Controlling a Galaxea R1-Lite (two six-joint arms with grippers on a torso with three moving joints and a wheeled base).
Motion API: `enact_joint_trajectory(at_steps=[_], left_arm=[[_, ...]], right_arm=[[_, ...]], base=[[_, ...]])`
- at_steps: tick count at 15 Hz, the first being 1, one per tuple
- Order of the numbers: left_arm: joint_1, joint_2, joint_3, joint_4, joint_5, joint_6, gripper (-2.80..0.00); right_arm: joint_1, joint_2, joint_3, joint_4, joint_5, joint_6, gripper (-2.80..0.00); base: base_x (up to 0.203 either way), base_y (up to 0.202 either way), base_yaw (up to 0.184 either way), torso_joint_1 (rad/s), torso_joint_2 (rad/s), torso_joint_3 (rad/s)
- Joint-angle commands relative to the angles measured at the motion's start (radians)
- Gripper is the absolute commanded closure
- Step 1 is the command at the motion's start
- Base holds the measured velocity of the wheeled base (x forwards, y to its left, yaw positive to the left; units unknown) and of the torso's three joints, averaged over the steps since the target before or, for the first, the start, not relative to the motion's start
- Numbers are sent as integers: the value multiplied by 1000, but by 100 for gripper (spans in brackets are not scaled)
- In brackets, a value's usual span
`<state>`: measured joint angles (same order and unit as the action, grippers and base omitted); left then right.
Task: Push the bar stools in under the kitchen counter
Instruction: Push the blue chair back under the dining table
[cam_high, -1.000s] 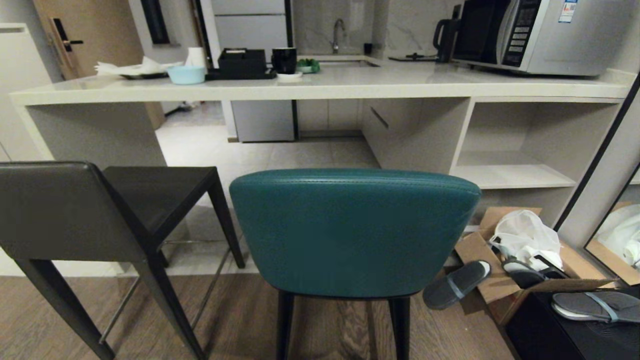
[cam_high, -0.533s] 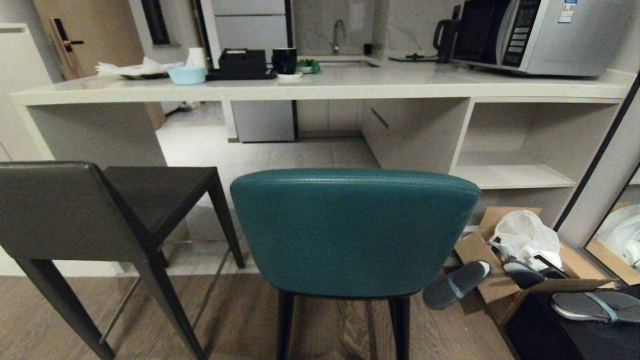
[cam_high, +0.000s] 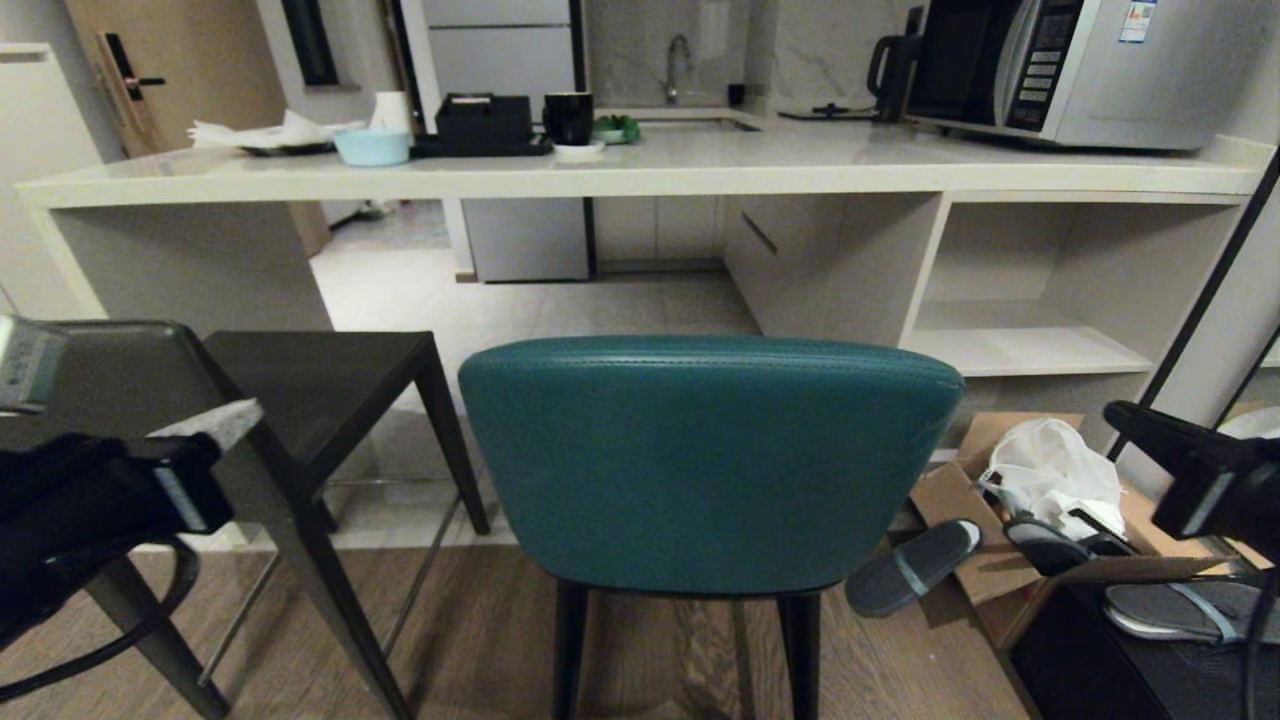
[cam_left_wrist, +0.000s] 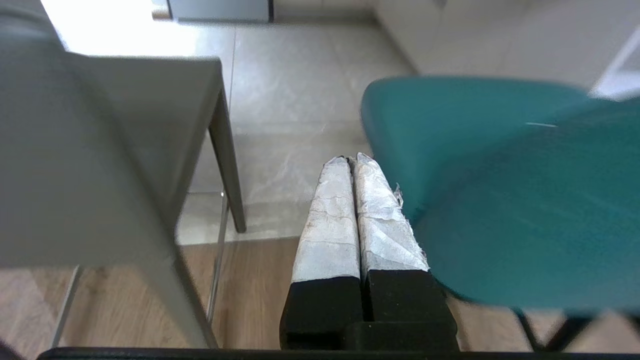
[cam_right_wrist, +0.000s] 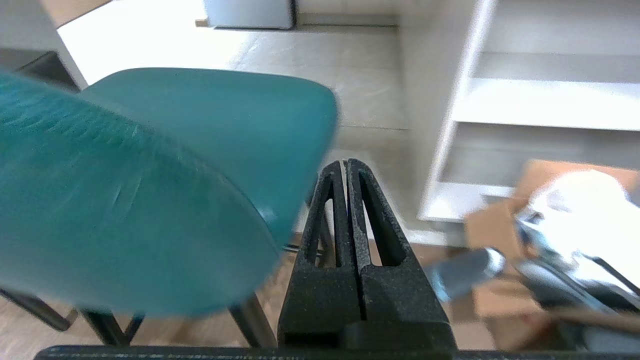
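Flanking the teal leather stool with its curved back (cam_high: 705, 465), we hold the left gripper (cam_left_wrist: 352, 161) and right gripper (cam_right_wrist: 345, 162) with fingers pressed together, empty. Closed tips give blunt pushing faces. The pale stone kitchen counter (cam_high: 640, 180) lies beyond both.

Teal leather stool with curved back (cam_high: 705, 460): smooth, faintly grained, stitched along the top edge, on matt black legs. Dark grey-brown flat-backed stool (cam_high: 300, 385): smooth with a dull sheen. Pale stone counter (cam_high: 700, 165): polished, lightly reflective. Floor: matt wood planks (cam_high: 480, 650). Left hand (cam_left_wrist: 352, 161): fingers wrapped in wrinkled white tape. Right hand (cam_right_wrist: 345, 162): rough black plastic.
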<state>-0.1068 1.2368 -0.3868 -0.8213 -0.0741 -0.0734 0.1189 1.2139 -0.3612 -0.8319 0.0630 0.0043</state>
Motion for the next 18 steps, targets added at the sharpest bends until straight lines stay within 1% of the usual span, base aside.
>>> enact_joint_trajectory(at_steps=[1,2,3,4,5,6,8,11,14,18], left_arm=[[-93,357,-7,-227,77,7,0],[-141,431,-2,-316,120,10,0],[-188,498,8,-404,160,12,0],[-220,552,17,-472,188,13,0],[-244,600,19,-526,209,14,0],[-265,635,17,-567,222,15,0],[-288,682,0,-589,229,13,0],[-312,691,-32,-601,238,11,0],[-352,693,-66,-601,247,11,0],[-387,695,-69,-599,251,12,0]], right_arm=[[94,276,-16,-141,-34,-1,0],[142,329,-18,-203,-61,-2,0],[198,372,-21,-272,-107,-3,0],[241,397,-22,-311,-155,-4,0],[278,409,-18,-325,-185,-4,0],[313,415,-6,-330,-196,-4,0],[355,430,-2,-332,-215,-6,0],[358,453,-19,-332,-226,-6,0],[360,463,-35,-332,-227,-6,0],[360,505,-79,-332,-227,-6,0]], base=[[0,0,0,0,0,0],[0,0,0,0,0,0],[0,0,0,0,0,0],[0,0,0,0,0,0],[0,0,0,0,0,0],[0,0,0,0,0,0],[0,0,0,0,0,0],[0,0,0,0,0,0],[0,0,0,0,0,0],[0,0,0,0,0,0]])
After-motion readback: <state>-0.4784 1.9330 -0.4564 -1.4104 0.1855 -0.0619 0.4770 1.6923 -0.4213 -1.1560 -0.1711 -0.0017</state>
